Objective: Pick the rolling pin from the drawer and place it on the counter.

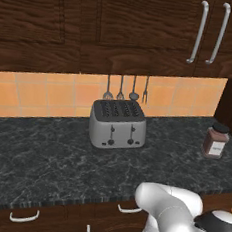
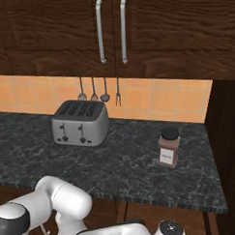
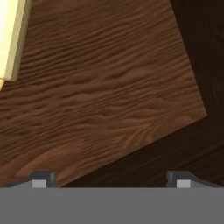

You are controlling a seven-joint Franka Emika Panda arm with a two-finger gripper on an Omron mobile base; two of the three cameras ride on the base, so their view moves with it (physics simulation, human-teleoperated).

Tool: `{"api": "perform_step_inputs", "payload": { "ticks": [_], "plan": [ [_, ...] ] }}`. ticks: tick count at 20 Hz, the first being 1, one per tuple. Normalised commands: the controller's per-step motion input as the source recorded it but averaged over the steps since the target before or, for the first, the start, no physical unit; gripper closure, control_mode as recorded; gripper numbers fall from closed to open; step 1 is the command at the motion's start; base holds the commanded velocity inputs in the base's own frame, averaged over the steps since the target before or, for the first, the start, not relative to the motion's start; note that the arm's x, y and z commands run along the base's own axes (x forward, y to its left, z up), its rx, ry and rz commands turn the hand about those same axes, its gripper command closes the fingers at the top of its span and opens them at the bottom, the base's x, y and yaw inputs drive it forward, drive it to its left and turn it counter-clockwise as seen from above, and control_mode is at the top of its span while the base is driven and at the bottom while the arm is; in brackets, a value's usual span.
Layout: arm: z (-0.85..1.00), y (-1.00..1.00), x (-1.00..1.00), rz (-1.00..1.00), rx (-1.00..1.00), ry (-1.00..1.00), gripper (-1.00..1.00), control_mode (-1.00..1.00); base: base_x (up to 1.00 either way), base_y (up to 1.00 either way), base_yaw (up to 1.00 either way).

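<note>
Black marble counter (image 1: 43, 166) carries a toaster (image 1: 117, 124) and spice jar (image 1: 215, 140). Below its edge, the gripper (image 3: 109, 180) faces dark wood panelling, fingers spread and empty, presumably seeking the drawer; I can spot what is likely the rolling pin at the top left of the hand view.

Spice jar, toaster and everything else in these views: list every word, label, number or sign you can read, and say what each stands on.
None can be read.
Spice jar: it carries a pale label with faint marks, too small and blurred to make out.
Toaster: dark levers and knobs on its front, no legible lettering.
Counter, the cabinet doors and the wood panel in the hand view: no writing.
</note>
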Motion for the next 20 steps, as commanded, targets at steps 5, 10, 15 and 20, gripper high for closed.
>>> {"api": "perform_step_inputs", "payload": {
  "ticks": [5,10,15,20],
  "plan": [
    [0.36,0.05,0.71,0.01,0.12,-0.12,-1.00,-1.00,0.00,0.00,0.00],
    [0.00,0.25,0.64,-0.03,0.02,-0.11,-1.00,-1.00,0.00,0.00,0.00],
    [0.00,0.58,0.32,-0.12,0.00,-0.12,-1.00,-1.00,0.00,0.00,0.00],
    [-0.14,0.25,0.19,-0.03,0.00,-0.04,-1.00,-1.00,0.00,0.00,0.00]
  ]
}}
